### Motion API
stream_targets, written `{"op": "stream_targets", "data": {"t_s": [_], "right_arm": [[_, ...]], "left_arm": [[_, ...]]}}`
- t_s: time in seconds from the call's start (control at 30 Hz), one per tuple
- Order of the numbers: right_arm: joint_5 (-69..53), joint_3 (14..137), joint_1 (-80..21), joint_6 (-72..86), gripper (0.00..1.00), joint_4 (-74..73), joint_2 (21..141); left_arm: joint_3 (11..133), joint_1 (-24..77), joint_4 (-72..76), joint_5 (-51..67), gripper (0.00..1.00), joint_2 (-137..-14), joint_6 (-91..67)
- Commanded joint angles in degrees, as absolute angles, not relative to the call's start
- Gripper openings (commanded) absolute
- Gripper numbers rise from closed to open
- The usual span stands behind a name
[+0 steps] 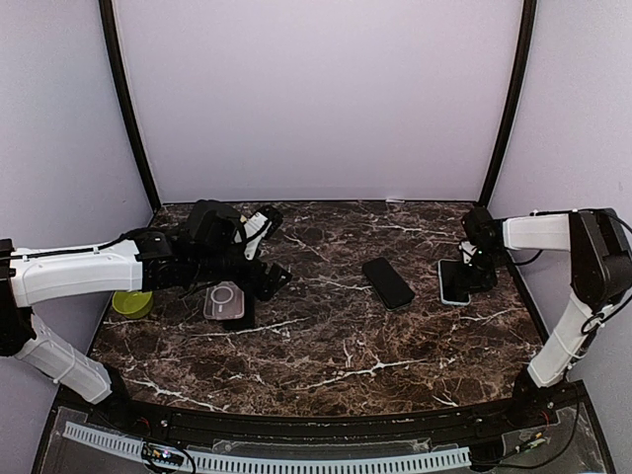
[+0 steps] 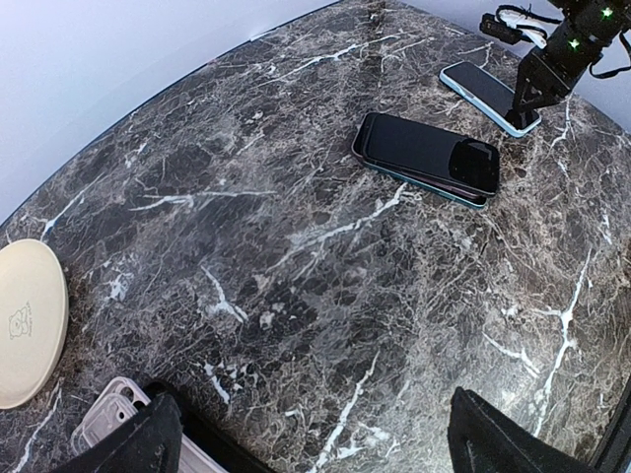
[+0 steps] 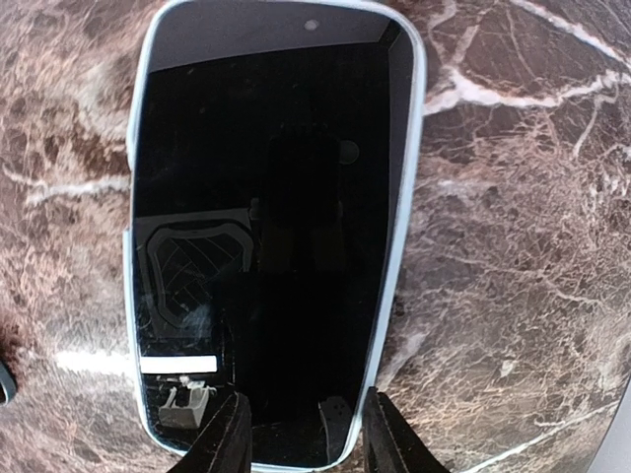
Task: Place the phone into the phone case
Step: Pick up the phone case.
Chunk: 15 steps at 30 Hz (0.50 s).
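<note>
Marble counter (image 1: 326, 346): phone (image 3: 266, 197) lies screen-up at the right, seated in a pale blue case (image 3: 131, 197), long axis near-to-far.
Right arm (image 1: 538, 232) bends down to it, jaws partly open over one end; left arm (image 1: 79, 272) reaches above a clear case (image 1: 224, 299), jaws spread wide, holding nothing.
</note>
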<state>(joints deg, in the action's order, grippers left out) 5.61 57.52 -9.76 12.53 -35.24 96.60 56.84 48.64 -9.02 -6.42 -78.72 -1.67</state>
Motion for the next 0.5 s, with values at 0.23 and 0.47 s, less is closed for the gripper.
{"op": "stream_targets", "data": {"t_s": [0.23, 0.47], "right_arm": [[15.53, 58.01, -13.84, 16.21, 0.39, -39.07, 104.43], [14.51, 66.62, -22.14, 14.52, 0.40, -37.73, 98.35]], "left_arm": [[56.35, 47.93, -9.74, -6.92, 0.96, -75.57, -0.44], [56.06, 47.63, -9.62, -6.86, 0.96, -74.80, -0.44]]}}
